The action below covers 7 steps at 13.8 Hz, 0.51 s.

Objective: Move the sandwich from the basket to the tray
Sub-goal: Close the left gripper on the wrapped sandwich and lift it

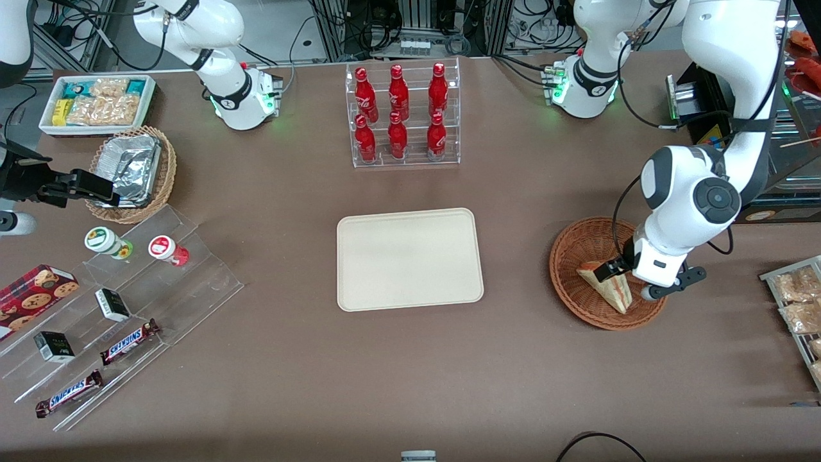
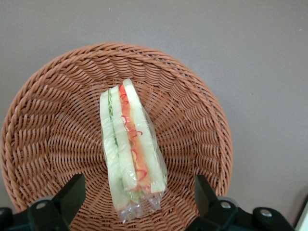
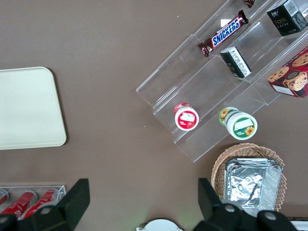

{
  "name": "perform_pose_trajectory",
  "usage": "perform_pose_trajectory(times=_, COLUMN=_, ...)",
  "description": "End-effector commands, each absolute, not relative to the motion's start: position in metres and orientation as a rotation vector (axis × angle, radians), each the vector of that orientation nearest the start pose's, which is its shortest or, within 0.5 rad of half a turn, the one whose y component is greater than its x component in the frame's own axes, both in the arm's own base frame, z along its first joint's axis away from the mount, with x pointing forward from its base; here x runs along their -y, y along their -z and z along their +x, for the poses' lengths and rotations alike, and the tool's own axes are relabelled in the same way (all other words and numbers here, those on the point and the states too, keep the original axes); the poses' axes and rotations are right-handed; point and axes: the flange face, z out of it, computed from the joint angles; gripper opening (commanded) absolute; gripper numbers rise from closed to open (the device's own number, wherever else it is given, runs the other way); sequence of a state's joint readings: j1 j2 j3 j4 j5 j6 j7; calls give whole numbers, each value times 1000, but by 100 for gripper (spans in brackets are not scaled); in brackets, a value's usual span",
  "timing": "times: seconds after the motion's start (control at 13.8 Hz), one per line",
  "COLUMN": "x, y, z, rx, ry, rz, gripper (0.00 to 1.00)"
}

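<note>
Hovering just above the reddish-brown wicker basket [image 1: 606, 274], the end effector [image 2: 139, 202] has its fingers spread wide, one on each side of the wrapped sandwich [image 2: 131, 149], gripping nothing. The sandwich lies inside the basket on the counter [image 1: 410, 366], well apart from the cream tray [image 1: 409, 258].

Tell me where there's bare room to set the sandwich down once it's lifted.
The tray is bare across its whole surface. Open table lies between it and the basket, where the open end effector straddles the sandwich. The parked arm's end is crowded by the acrylic steps; the bottle rack stands farther from the front camera.
</note>
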State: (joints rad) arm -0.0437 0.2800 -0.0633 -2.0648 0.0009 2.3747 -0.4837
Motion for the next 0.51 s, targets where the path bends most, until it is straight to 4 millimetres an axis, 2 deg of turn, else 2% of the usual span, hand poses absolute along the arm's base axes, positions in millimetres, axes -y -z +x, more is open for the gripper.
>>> perform_pose_trajectory(times=0.0, x=61, y=-294, z=586, rx=624, ry=55, rz=-3104, gripper=100)
perform_pose_trajectory(times=0.43, x=59, y=-264, z=582, rx=633, ry=19, rz=-3098, gripper=100)
